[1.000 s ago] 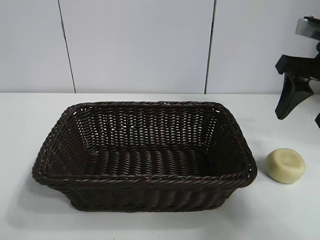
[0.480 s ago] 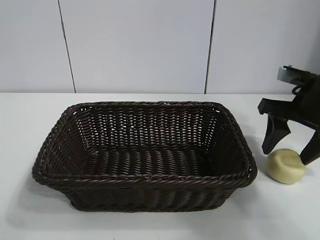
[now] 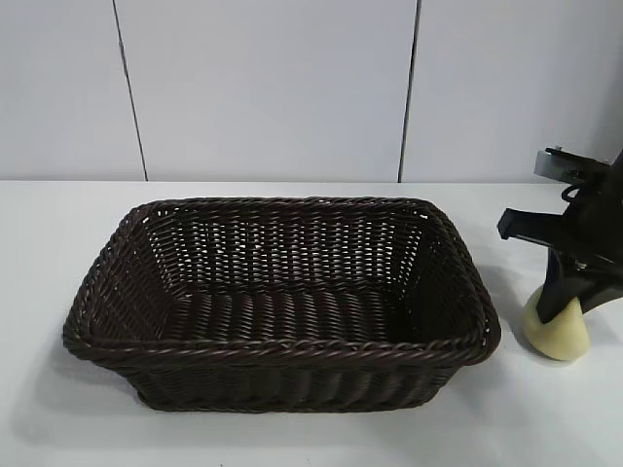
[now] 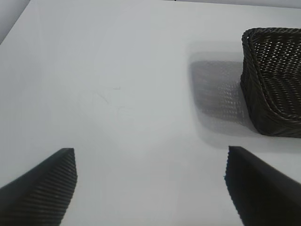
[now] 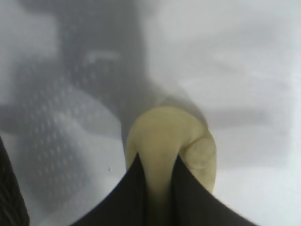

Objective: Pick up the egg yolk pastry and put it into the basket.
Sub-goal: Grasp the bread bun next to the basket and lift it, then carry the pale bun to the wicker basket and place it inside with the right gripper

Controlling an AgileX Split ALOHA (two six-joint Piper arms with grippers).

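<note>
a: right gripper (image 3: 569, 304), position?

b: down at the bench's (image 3: 292, 438) right edge, fingers (image 5: 188, 197) drawn nearly together onto the pastry (image 3: 557, 331). the wrist view shows the two dark tips pressing into its pale top, with a narrow strip of pastry between them.

a: pinching it, then?

b: yes, pinched on the pastry. its top looks dented where the tips bear on it.

a: where does the pastry sit?

b: on the bench, just beside the basket's (image 3: 282, 350) right end, outside it, close to but not touching the rim. whether it is lifted off the surface cannot be told from these views.

a: the basket?

b: upright in the middle of the bench, long side toward the front edge. dark woven wicker, braided rim, sloped sides. nothing visible inside it.

a: left gripper (image 4: 150, 188)?

b: seen only from its own wrist camera. fingers spread wide, with bare bench between them. it holds nothing. one corner of the basket (image 4: 275, 84) lies farther off in that view, with its shadow on the bench beside it.

a: contact between left gripper and basket?

b: none; they are well apart.
</note>
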